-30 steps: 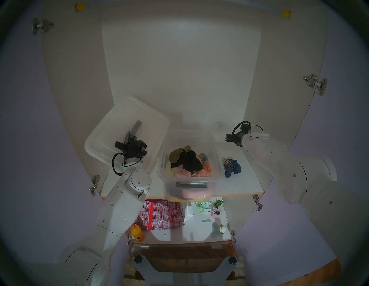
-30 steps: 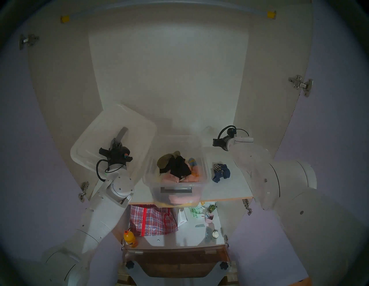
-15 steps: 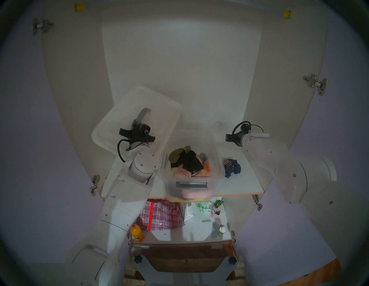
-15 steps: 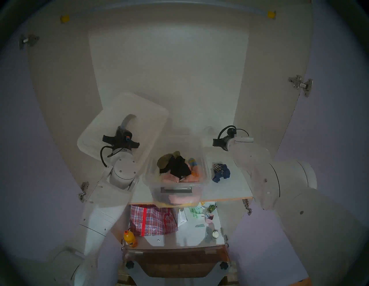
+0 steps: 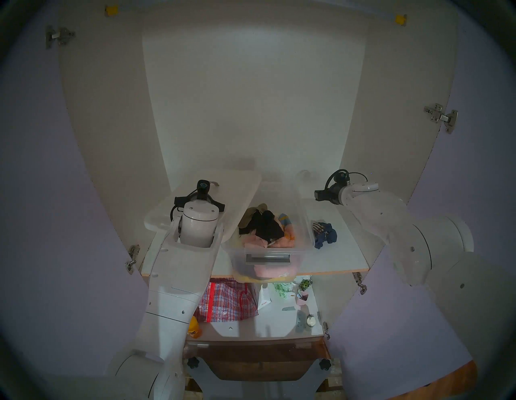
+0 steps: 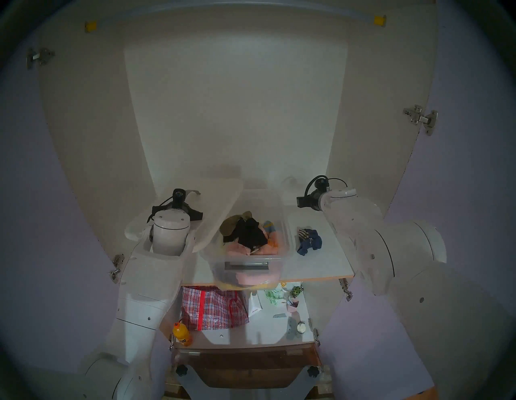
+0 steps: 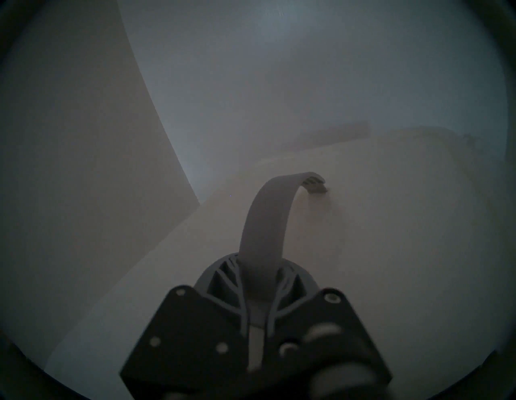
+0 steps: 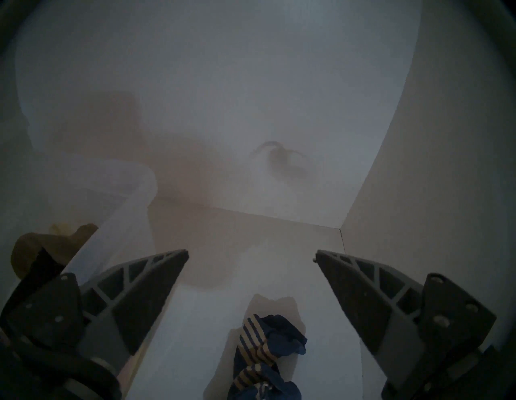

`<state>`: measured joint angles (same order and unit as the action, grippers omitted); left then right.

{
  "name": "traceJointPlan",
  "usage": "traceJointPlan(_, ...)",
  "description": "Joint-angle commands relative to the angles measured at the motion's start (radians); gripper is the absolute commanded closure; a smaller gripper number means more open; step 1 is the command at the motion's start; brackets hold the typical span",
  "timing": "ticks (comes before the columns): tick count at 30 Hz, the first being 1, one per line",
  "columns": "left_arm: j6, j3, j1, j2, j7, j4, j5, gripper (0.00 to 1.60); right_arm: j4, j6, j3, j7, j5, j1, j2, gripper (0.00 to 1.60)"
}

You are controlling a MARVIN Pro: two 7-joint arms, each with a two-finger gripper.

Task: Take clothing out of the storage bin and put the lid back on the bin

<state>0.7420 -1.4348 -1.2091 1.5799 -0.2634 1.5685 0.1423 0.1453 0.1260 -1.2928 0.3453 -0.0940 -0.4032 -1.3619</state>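
Left fingers [image 7: 255, 282] pinch the lid's [image 5: 229, 190] strap to carry it; right fingers [image 8: 251, 259] gape empty, clothing [image 8: 265, 349] lying just below.

A home is suggested: an open white wardrobe [image 5: 251, 97] fills the frame, with door hinges [image 5: 441, 117] at its edges and a hanging rail [image 5: 251, 12] across the top. Household things are seen at lower centre: a red plaid bag [image 5: 226, 303], an orange bottle [image 5: 194, 329], and a clear storage bin [image 5: 304, 223] filled with clothes.
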Motion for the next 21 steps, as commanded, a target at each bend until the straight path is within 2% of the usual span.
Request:
traceJointPlan(1,0.0,0.022,0.074,0.034,-0.006,0.072,0.003,1.6,0.025,-0.02,0.002,0.018,0.002,0.041,0.012,0.0)
traceJointPlan(3,0.036,0.039,0.083,0.054,-0.014,0.071,0.002,1.6,0.024,-0.023,0.004,0.025,0.004,0.042,0.013,0.0)
traceJointPlan(7,0.048,0.08,0.072,0.088,-0.048,0.078,0.006,1.6,0.022,-0.027,0.003,0.032,0.008,0.044,0.014,0.0)
traceJointPlan(10,0.059,0.133,0.046,0.118,-0.06,0.081,0.019,1.6,0.021,-0.03,0.002,0.036,0.01,0.044,0.014,0.0)
traceJointPlan(15,0.072,0.217,0.022,0.148,-0.166,0.032,0.028,1.6,0.018,-0.034,0.0,0.039,0.012,0.046,0.014,0.0)
traceJointPlan(19,0.042,0.249,0.034,0.163,-0.303,-0.005,-0.028,1.6,0.017,-0.035,-0.001,0.04,0.014,0.046,0.014,0.0)
traceJointPlan(21,0.034,0.271,0.046,0.171,-0.365,-0.017,-0.017,1.6,0.017,-0.035,-0.001,0.041,0.014,0.046,0.014,0.0)
